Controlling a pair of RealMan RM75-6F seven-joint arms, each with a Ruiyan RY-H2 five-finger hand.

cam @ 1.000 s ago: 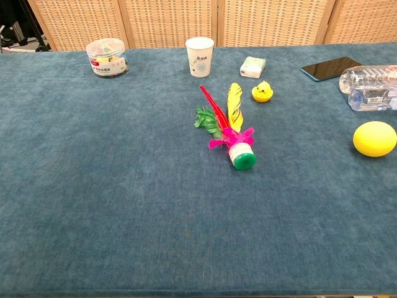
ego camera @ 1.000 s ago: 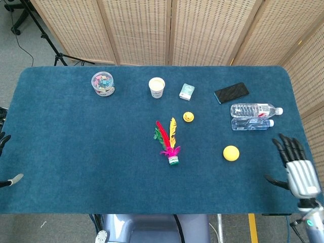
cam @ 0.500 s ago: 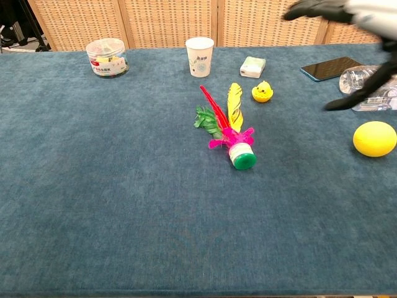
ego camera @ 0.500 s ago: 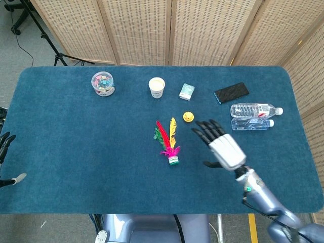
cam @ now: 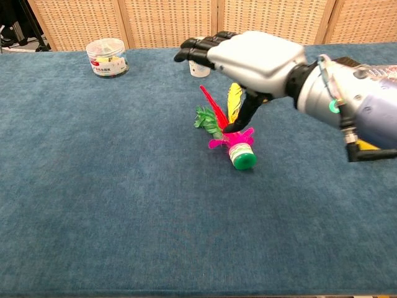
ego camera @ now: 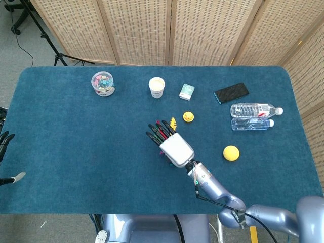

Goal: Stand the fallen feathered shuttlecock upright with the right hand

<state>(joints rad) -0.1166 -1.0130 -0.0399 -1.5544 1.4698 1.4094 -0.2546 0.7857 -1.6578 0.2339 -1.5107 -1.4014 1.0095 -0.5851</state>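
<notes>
The feathered shuttlecock lies on its side on the blue table. Its green base points toward the near edge, and its red, yellow and green feathers fan away. My right hand hovers just above it with fingers stretched out and apart, holding nothing. The thumb hangs down beside the pink feathers; contact cannot be told. In the head view the right hand covers most of the shuttlecock, leaving only feather tips showing. My left hand sits at the table's left edge, fingers apart and empty.
Along the back stand a clear tub of coloured bits, a paper cup, a small box and a phone. A yellow duck sits right of the feathers. Two water bottles and a yellow ball lie at the right.
My right hand has swept from the table's right edge leftward to above the shuttlecock. The shuttlecock has not moved and the left hand stays put.
</notes>
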